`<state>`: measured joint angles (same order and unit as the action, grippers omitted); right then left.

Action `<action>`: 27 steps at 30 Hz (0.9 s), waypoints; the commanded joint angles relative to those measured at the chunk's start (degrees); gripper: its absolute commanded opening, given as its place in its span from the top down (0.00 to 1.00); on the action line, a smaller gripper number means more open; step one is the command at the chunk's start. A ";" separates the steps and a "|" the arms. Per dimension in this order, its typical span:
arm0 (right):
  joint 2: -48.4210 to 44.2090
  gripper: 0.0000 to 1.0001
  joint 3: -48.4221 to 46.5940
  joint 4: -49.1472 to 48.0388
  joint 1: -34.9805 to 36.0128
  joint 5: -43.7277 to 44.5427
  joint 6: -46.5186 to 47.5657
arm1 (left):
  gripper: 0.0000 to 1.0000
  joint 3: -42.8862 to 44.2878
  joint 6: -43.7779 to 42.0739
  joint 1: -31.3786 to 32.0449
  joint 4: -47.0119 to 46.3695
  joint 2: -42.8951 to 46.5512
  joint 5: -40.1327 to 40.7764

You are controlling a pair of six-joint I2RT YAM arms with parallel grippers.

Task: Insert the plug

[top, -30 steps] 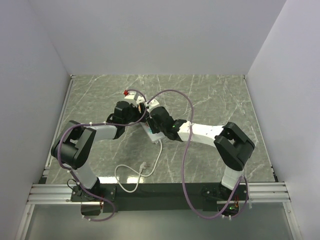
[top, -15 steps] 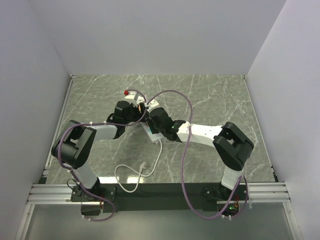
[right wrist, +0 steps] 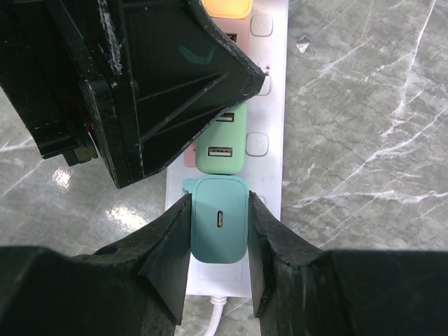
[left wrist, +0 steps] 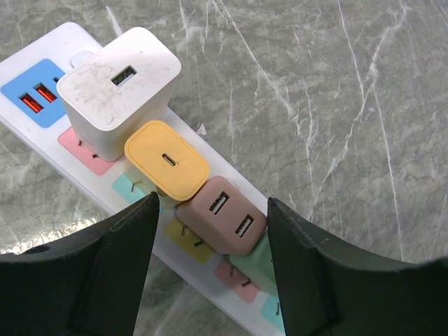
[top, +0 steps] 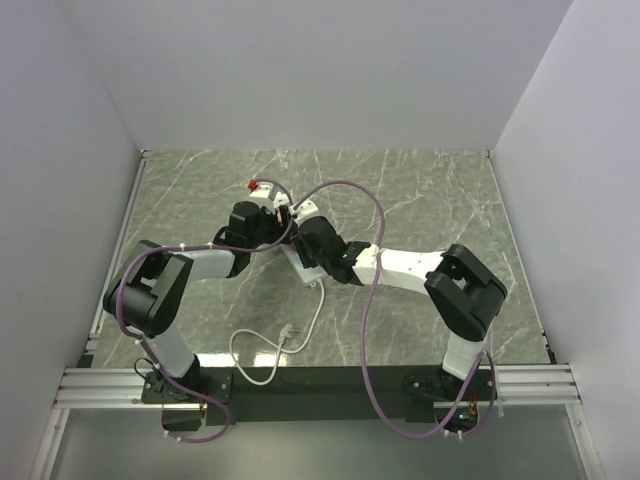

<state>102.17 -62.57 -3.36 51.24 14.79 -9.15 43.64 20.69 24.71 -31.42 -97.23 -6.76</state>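
From above: both arms bent in over the middle of the desk (top: 430,190), with the left tool (top: 275,228) and right tool (top: 305,245) nose to nose above the white strip (top: 303,270). Too small here to tell spread from shut. A loose white cord (top: 312,318) curling from the strip toward the near edge.

From the left wrist: left tool (left wrist: 210,210) spread wide, pinching nothing, one finger on each side of the strip (left wrist: 234,175). Set low around the pink plug (left wrist: 222,213), most likely to stop the strip sliding while the other arm pushes. Hard to tell whether touching the strip or only close to it. In a row along the strip: white block (left wrist: 119,87), yellow plug (left wrist: 168,159), pink plug, then a bit of green plug (left wrist: 255,264).

From the right wrist: right tool (right wrist: 219,210) pressed tight on the teal plug (right wrist: 219,241), one finger on each long side, a good hold against tipping or slipping. Teal plug at the near end of the strip (right wrist: 269,105), just beside the green plug (right wrist: 222,143), right over the last spot. Not clear whether pushed all the way in. Probably a straight push down left to do, then letting go. Little room here, with the left tool's black body so close.
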 commanded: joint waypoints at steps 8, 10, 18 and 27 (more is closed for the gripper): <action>3.30 1.00 3.06 0.54 0.70 -2.04 -1.84 | 0.32 1.27 -1.35 0.16 1.36 -0.33 -0.97; 3.47 1.00 3.24 0.80 0.79 -1.95 -2.01 | 0.32 1.36 -1.44 0.08 1.45 -0.15 -0.97; 3.56 1.00 5.08 1.33 0.88 -1.51 -2.72 | 0.32 1.27 -1.44 0.08 1.54 -0.15 -0.88; 4.00 1.00 6.93 1.60 1.31 -1.60 -3.77 | 0.32 1.36 -1.62 0.08 1.80 -0.24 -0.71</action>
<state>102.87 -59.31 -8.99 51.66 15.57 -10.87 43.68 20.45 24.67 -31.42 -97.23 -6.66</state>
